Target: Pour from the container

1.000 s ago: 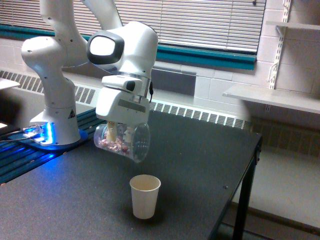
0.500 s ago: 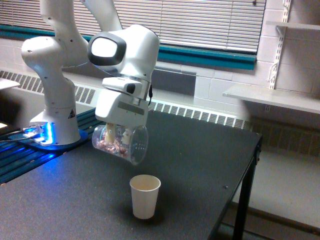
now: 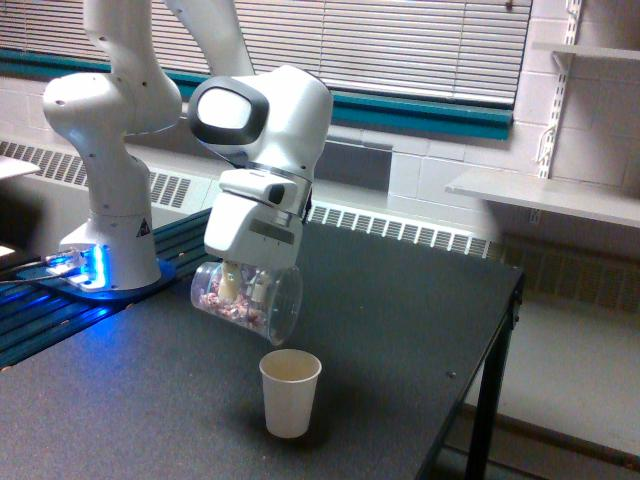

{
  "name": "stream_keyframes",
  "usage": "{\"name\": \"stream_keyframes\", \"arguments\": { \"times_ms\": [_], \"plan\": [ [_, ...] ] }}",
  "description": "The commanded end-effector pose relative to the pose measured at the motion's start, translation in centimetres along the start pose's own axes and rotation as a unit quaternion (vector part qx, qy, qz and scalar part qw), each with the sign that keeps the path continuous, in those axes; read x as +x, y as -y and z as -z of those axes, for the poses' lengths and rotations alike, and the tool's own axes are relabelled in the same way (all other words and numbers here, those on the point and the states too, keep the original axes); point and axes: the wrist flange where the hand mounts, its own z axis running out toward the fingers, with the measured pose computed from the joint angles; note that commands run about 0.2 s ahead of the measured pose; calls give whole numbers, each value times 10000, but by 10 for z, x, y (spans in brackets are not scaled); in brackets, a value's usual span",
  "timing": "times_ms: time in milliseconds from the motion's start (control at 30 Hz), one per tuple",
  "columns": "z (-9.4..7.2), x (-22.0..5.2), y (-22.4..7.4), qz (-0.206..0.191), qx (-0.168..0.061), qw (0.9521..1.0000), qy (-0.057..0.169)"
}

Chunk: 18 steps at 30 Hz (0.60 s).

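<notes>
Moving over the black surface, our big white robot arm has stayed at about the same height. Our jaws grip the clear plastic container, tipped more, just above the small white paper cup. Pouring looks close.

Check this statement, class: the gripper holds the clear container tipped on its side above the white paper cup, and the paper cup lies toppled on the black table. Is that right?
Not quite. In the exterior view the white paper cup stands upright on the black table, mouth up. The rest holds: the gripper holds the clear container tipped on its side above the cup.
</notes>
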Motion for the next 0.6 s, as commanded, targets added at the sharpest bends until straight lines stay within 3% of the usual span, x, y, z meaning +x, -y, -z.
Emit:
{"name": "stream_keyframes", "arguments": {
  "times_ms": [33, 600],
  "plan": [
    [5, 5, 7, 110, -95, 9999, -84],
    [10, 2, 1, 281, -371, 9989, -108]
  ]
}}
